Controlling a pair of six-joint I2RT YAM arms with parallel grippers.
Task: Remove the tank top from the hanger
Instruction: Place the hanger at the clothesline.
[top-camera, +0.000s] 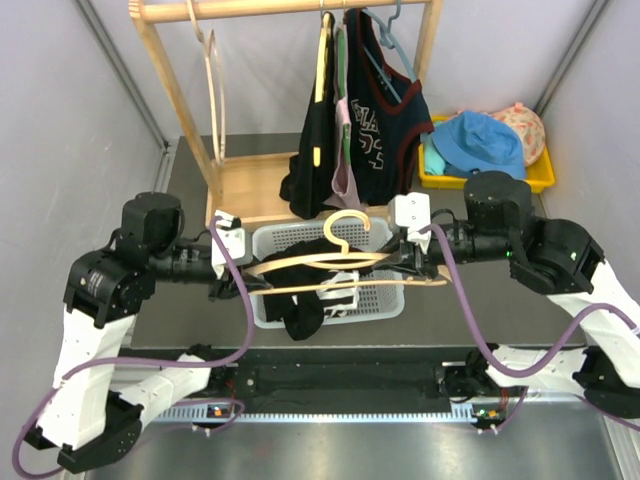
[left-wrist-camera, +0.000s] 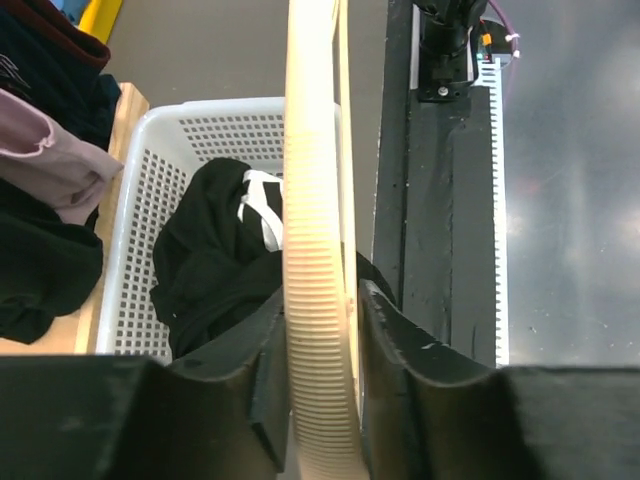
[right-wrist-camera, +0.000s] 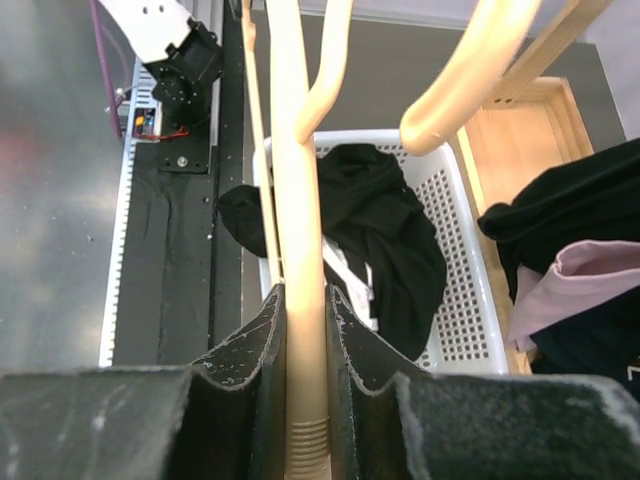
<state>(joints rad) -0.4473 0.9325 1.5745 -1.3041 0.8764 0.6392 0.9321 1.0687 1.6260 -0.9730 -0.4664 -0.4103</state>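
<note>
A cream plastic hanger (top-camera: 335, 262) is held level above the white basket (top-camera: 385, 300), bare of any garment. My left gripper (top-camera: 248, 272) is shut on its left arm; the ribbed bar (left-wrist-camera: 315, 300) runs between my fingers. My right gripper (top-camera: 412, 262) is shut on its right arm (right-wrist-camera: 300, 300). The black tank top (top-camera: 312, 300) lies crumpled in the basket and drapes over its front rim. It also shows in the left wrist view (left-wrist-camera: 215, 260) and in the right wrist view (right-wrist-camera: 385, 230).
A wooden rack (top-camera: 180, 100) stands behind with dark garments (top-camera: 370, 130) and an empty hanger (top-camera: 212, 80) on it. A yellow bin (top-camera: 540, 178) with hats (top-camera: 480, 140) sits at back right. A black base strip (top-camera: 340, 380) runs along the near edge.
</note>
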